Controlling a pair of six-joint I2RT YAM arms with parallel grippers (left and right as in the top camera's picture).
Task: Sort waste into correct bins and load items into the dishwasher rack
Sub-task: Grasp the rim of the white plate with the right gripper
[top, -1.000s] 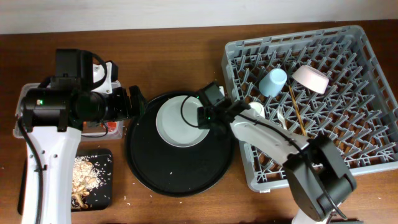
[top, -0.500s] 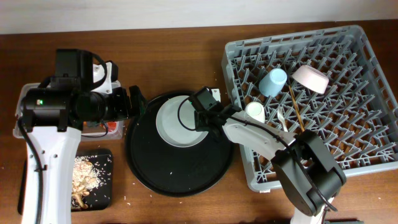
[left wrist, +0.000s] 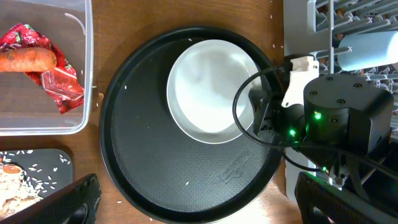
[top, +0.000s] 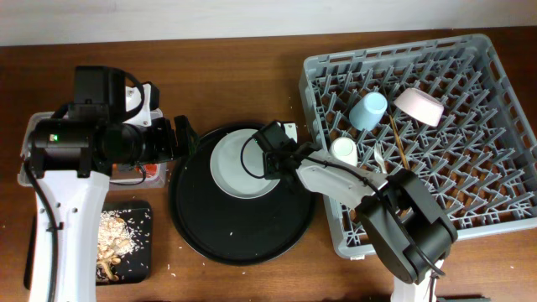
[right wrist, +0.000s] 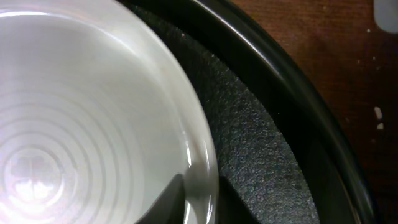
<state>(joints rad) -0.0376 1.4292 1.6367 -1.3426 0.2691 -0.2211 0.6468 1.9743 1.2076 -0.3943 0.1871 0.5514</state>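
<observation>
Big grey plastic dishwasher rack (top: 495, 197) sits right on the tabletop (top: 235, 75). The round black tray (top: 243, 236) carries the pale round plate (top: 232, 168). Right end effector (top: 267, 159) pinches the plate's right rim. It looks rigid, slick and breakable, so that lip wants a firm hold. Left end effector (top: 182, 141) hangs wide open.

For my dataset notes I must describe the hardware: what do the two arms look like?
Both have white links and black joint housings. The left arm shows a green light; the right arm carries a looped black cable, green lights and a white tag.
</observation>
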